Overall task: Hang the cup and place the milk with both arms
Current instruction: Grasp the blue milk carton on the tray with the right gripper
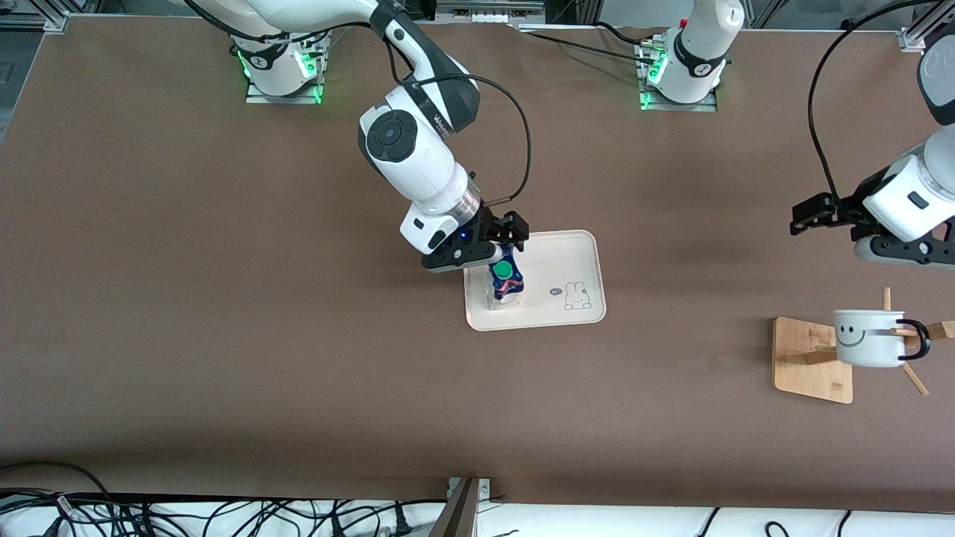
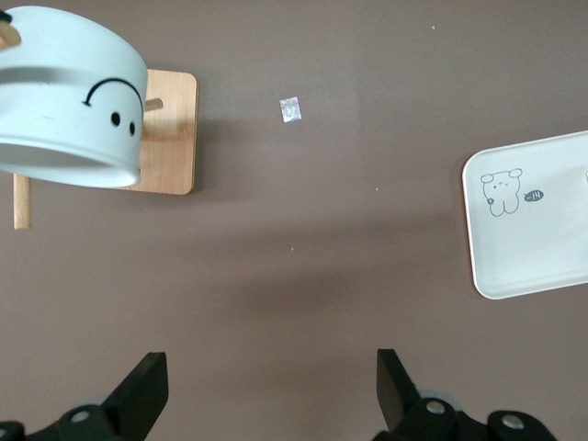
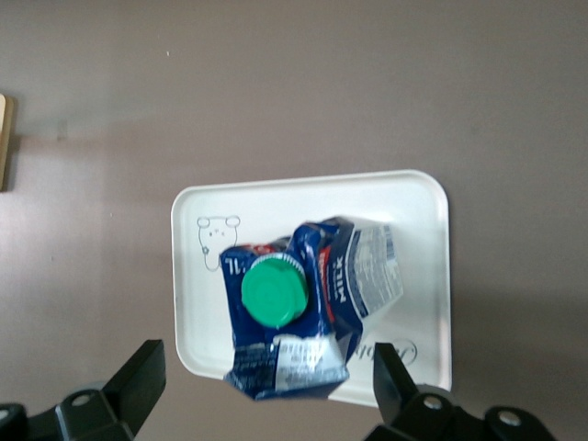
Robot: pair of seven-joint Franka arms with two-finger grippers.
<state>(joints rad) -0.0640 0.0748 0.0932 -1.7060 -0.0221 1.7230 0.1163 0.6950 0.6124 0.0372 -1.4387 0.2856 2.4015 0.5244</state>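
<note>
Standing: one milk (image 1: 505, 282) on one tray (image 1: 574, 253); one cup (image 1: 869, 337) hung.

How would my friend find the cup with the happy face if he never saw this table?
Look toward the left arm's end of the brown table for a wooden rack. A white cup hangs on its peg. It alone has a black smile and a black loop handle.
</note>
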